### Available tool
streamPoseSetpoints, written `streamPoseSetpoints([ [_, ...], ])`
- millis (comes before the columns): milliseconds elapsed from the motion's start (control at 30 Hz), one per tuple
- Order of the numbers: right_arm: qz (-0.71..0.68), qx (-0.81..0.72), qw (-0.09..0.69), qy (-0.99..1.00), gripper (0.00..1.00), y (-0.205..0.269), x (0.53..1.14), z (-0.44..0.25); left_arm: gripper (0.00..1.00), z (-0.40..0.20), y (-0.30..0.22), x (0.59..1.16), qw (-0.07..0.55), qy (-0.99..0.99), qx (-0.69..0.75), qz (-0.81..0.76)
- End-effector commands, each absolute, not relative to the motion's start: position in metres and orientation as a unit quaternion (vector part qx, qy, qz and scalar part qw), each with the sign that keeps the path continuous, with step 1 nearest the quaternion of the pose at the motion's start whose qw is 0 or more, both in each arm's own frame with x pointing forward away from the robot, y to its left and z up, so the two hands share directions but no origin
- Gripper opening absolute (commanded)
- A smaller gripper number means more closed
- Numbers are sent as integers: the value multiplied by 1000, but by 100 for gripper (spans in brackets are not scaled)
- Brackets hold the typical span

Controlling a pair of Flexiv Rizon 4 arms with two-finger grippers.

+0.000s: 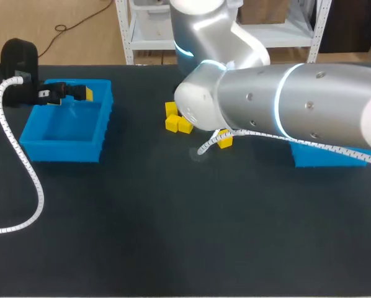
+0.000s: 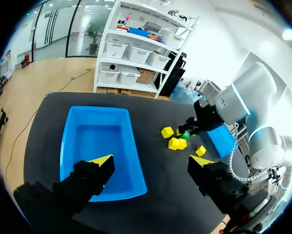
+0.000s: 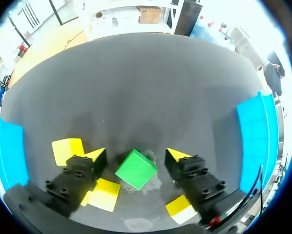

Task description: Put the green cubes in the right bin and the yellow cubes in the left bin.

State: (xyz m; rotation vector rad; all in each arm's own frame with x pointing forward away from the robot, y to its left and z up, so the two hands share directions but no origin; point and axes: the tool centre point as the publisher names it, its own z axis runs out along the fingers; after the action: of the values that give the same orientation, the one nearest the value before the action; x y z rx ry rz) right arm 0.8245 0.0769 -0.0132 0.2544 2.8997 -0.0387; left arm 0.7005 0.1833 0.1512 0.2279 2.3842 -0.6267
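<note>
Straddling a green cube point(image 3: 135, 169) of smooth, plastic-looking material, the right pincer point(image 3: 136, 157) is being held spread, with one yellow-tipped finger on each side of the cube and neither touching it. The cube is lying on the black matte tabletop point(image 1: 173, 248), turned cornerwise to the fingers. The opening is therefore judged to be set wide so that the corners are cleared before any squeeze. Four yellow cubes point(image 3: 68, 148) of the same make are crowding the pincer: one just outside one finger, and three close under the finger bodies. Contact with these on closing is being noted as the chief risk. The right bin point(image 3: 253, 131), a blue plastic rectangular tub, is lying well off to one side of the pincer, and the green cube is not yet in it.

The left pincer point(image 2: 152, 163) is likewise being held spread, with nothing between its fingers. It is being stationed at the edge of the left bin point(image 2: 97, 141), a matching blue tub. This is judged to be a release or waiting station for yellow cubes. No cube is being seen in the part of that bin that shows.
</note>
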Motion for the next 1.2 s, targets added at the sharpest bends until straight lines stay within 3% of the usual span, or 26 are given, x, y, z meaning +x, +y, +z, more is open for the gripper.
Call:
streamPoseSetpoints([
  [33,-14,86,114,990,0,79,828,-14,100,150,185,700,329,908,88,-242],
  [700,-27,85,120,989,0,77,840,-11,100,150,185,700,329,908,88,-242],
  [1200,-37,92,174,980,0,46,855,50,100,150,185,700,329,908,88,-242],
])
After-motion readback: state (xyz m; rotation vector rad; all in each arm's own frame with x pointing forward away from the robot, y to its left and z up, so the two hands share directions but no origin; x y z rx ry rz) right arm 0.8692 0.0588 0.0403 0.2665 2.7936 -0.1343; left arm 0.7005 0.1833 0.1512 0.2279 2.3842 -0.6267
